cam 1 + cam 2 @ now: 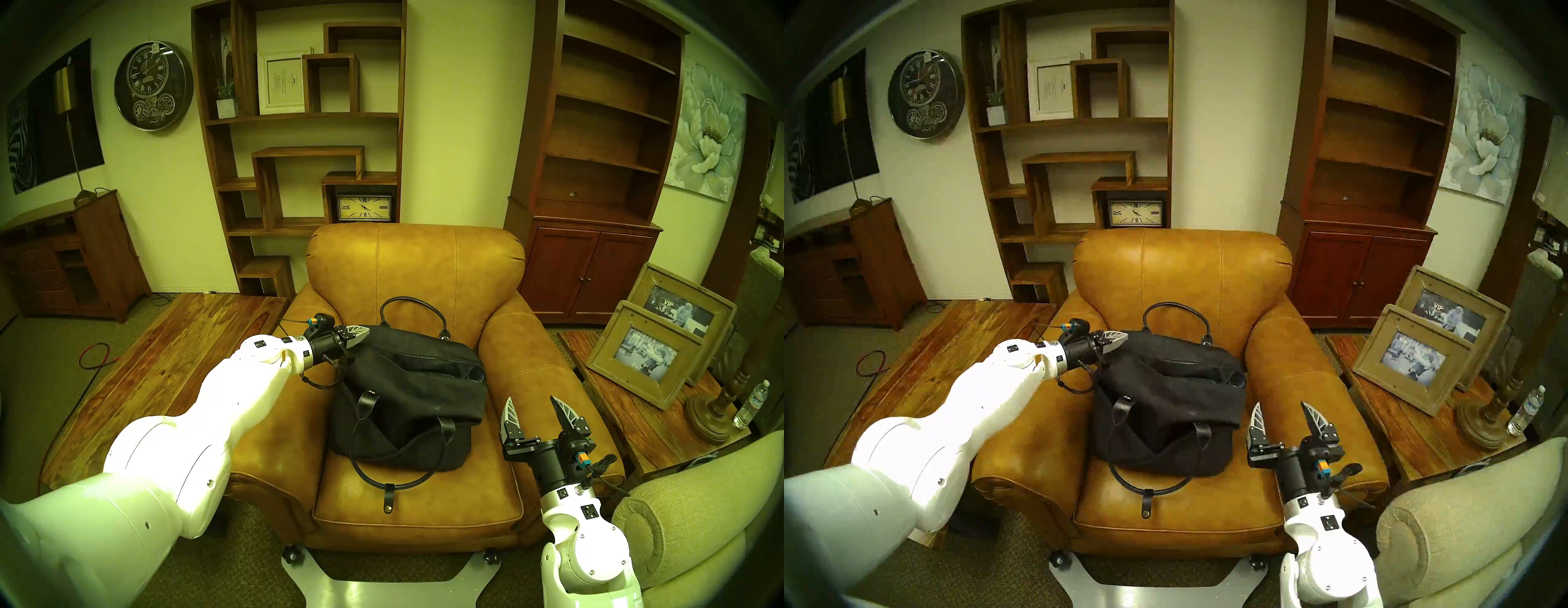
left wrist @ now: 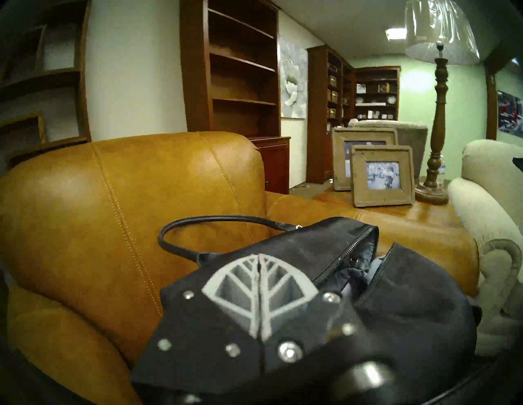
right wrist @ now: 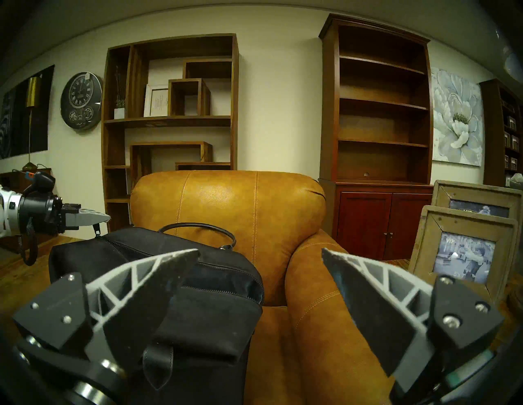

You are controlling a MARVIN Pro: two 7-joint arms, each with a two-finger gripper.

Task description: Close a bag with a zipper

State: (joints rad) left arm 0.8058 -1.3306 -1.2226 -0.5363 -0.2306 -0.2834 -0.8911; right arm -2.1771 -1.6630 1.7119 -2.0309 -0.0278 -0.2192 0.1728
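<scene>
A boxy black bag [image 1: 407, 403] lies on the seat of a tan leather armchair [image 1: 415, 263], one thin handle looped forward, the other toward the backrest. Its zipper [image 1: 424, 368] gapes along the top, widest at the right end; in the left wrist view the zipper [image 2: 348, 256] shows teeth on both sides. My left gripper [image 1: 365, 330] is shut at the bag's raised left end. In the right wrist view a small pull tab [image 3: 97, 229] runs from the left gripper [image 3: 107, 217] down to the bag [image 3: 198, 311]. My right gripper [image 1: 532, 401] stands open and empty beside the bag's right end, apart from it.
The chair's padded arms flank the bag closely. A wooden side table [image 1: 615, 407] on the right carries two picture frames [image 1: 645, 361], a lamp base [image 1: 712, 416] and a water bottle [image 1: 753, 403]. A beige sofa arm [image 1: 700, 509] is near my right arm. A low wooden table [image 1: 148, 361] sits left.
</scene>
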